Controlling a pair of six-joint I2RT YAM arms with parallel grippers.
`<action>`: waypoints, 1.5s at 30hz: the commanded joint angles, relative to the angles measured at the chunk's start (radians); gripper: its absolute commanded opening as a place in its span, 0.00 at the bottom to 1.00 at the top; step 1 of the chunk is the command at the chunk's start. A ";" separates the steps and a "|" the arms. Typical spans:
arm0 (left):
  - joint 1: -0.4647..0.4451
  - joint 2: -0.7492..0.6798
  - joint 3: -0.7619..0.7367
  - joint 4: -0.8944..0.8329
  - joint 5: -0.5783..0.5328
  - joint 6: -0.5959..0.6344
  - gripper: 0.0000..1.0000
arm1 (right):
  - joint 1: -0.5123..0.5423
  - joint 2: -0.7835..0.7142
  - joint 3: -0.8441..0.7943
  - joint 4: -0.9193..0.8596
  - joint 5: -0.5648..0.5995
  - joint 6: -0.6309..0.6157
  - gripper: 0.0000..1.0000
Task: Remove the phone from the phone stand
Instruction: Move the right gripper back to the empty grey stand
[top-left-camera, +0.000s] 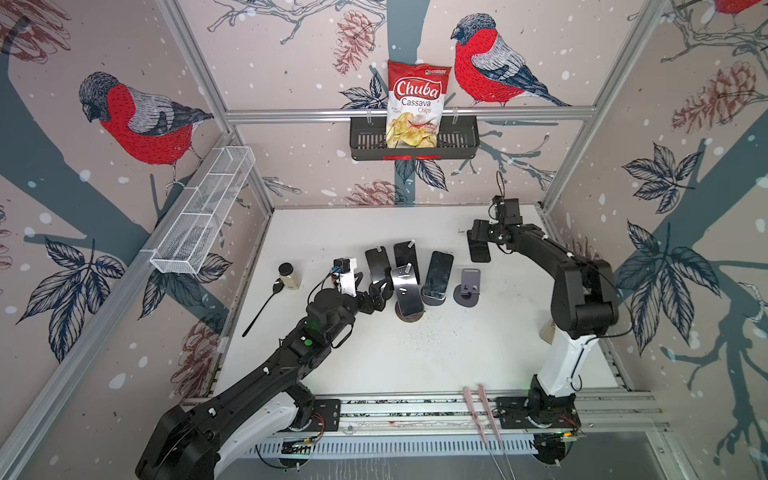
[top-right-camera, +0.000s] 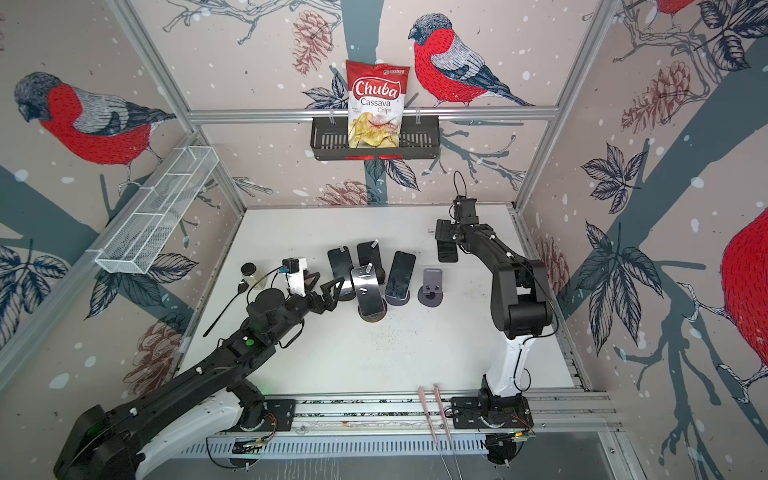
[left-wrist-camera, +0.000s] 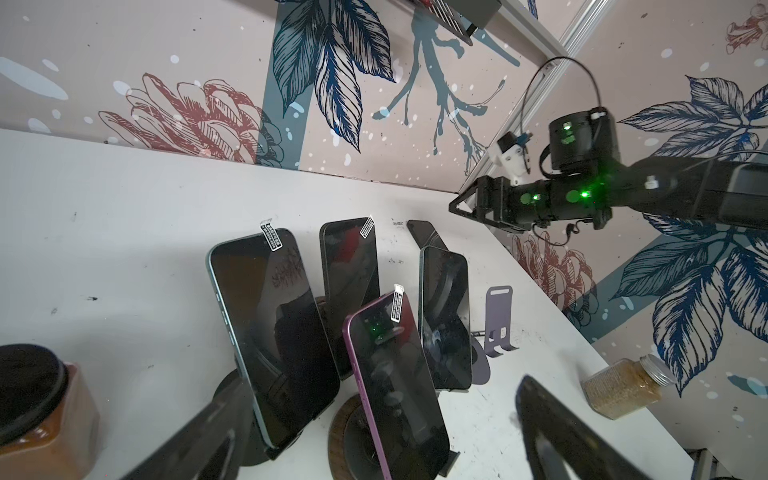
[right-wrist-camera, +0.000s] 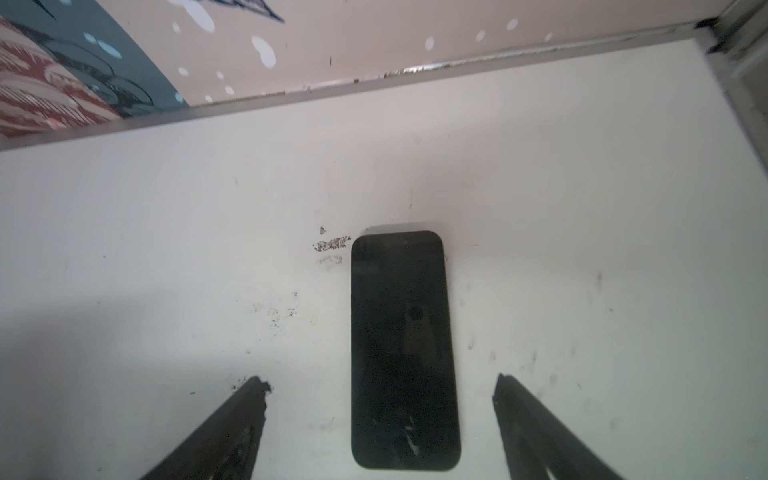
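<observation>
Several dark phones lean on stands mid-table: a teal-edged phone (left-wrist-camera: 270, 324), a black phone (left-wrist-camera: 349, 282), a purple-edged phone (left-wrist-camera: 399, 382) on a round wooden base and a dark phone (left-wrist-camera: 444, 316). To their right stands an empty purple phone stand (top-left-camera: 469, 286). Another phone (right-wrist-camera: 403, 353) lies flat at the back right of the table (top-left-camera: 480, 254). My right gripper (right-wrist-camera: 380, 382) moves open well above that flat phone, both fingers (right-wrist-camera: 249, 399) apart from its sides. My left gripper (top-left-camera: 376, 291) is open, with its fingertips beside the teal-edged and purple-edged phones.
A black-lidded jar (top-left-camera: 289, 276) and a black spoon (top-left-camera: 262, 307) sit left of the phones. A jar of grains (left-wrist-camera: 627, 386) lies on its side near the right wall. Pink tweezers (top-left-camera: 482, 411) rest on the front rail. On the back wall, a black basket (top-left-camera: 361, 141) holds a chips bag (top-left-camera: 417, 104).
</observation>
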 joint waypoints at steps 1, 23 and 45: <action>0.000 0.004 0.014 -0.013 -0.020 0.011 0.97 | 0.016 -0.093 -0.083 0.036 0.061 0.087 0.88; 0.000 0.068 0.025 0.038 0.022 0.001 0.97 | 0.315 -0.584 -0.541 -0.064 0.243 0.220 0.99; 0.001 0.058 0.016 0.038 0.025 -0.026 0.97 | 0.377 -0.486 -0.574 0.003 0.292 0.259 0.93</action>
